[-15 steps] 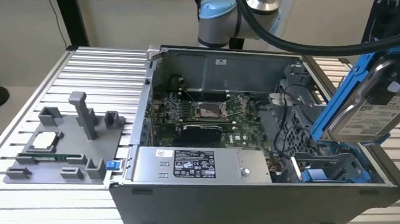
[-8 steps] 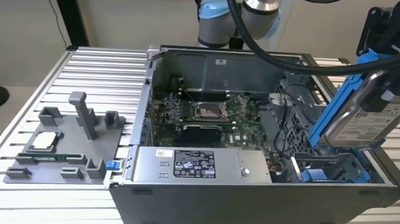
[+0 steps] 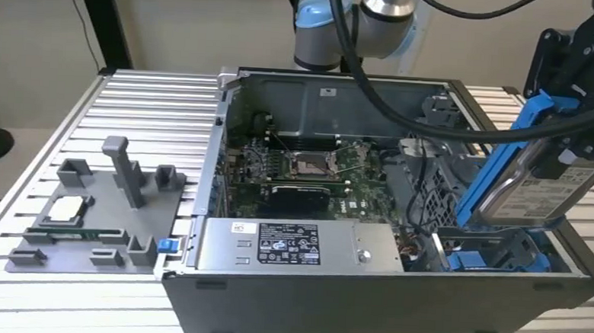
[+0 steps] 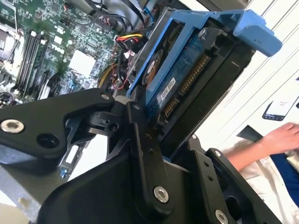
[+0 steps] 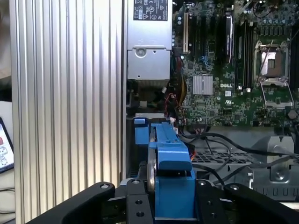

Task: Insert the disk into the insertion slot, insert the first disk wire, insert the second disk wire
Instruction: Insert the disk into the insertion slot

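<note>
Holding the disk [image 3: 545, 191] by its blue frame, the gripper [image 3: 568, 146] has its fingers squeezed shut on it. In the exterior view the disk hangs about upright in the air at about three o'clock from the green board [image 3: 297, 166]. It is just above the insertion slot [image 3: 490, 257], which sits at about four o'clock, in a corner of the computer case [image 3: 371, 308]. The disk is not in yet. A small misalignment could be trouble (I think): a corner may bump the slot's blue rails and jam. Loose wires [image 5: 219, 139] lie near the slot too, so they might get pinched under the disk.
</note>
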